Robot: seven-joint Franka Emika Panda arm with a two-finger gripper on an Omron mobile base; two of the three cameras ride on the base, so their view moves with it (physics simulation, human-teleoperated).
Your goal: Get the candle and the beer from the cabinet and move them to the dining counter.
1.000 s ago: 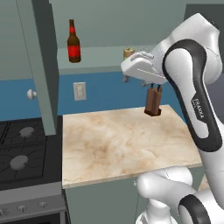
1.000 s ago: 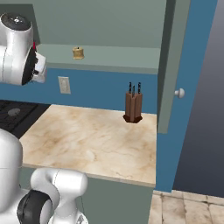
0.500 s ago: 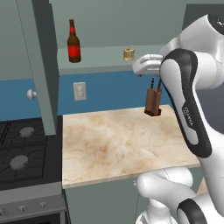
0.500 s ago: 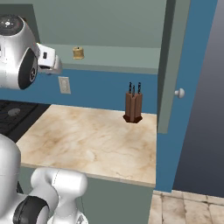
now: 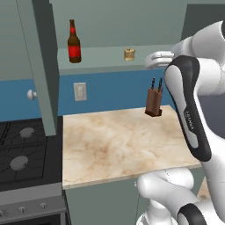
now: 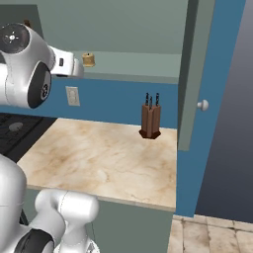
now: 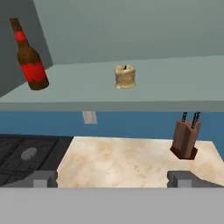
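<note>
So the cabinet (image 5: pixel 39 66) is open and both targets are sitting on its bottom shelf: the candle (image 7: pixel 125 76) roughly mid-shelf, set a little back from the front edge, and the beer (image 7: pixel 29 57) well off toward the shelf's left end, close to the side wall. Nothing has reached the dining counter yet, so I'd say we're at the very start, lining up the first pick. The gripper (image 7: pixel 113 178) is spread about as wide as it goes with nothing in it, hanging out in front of the shelf and pointing in at roughly candle height. My guess is the candle goes first since it's nearly dead ahead. To do it well: slide straight in so the candle ends up centered between the fingers, stay above the shelf's front lip, and don't close until the fingertips (image 7: pixel 43 178) are properly past its sides. It's short and small, so coming in too high probably just pinches air. The knife block (image 5: pixel 154 101) down at the back of the worktop (image 5: pixel 114 145) is well clear.
</note>
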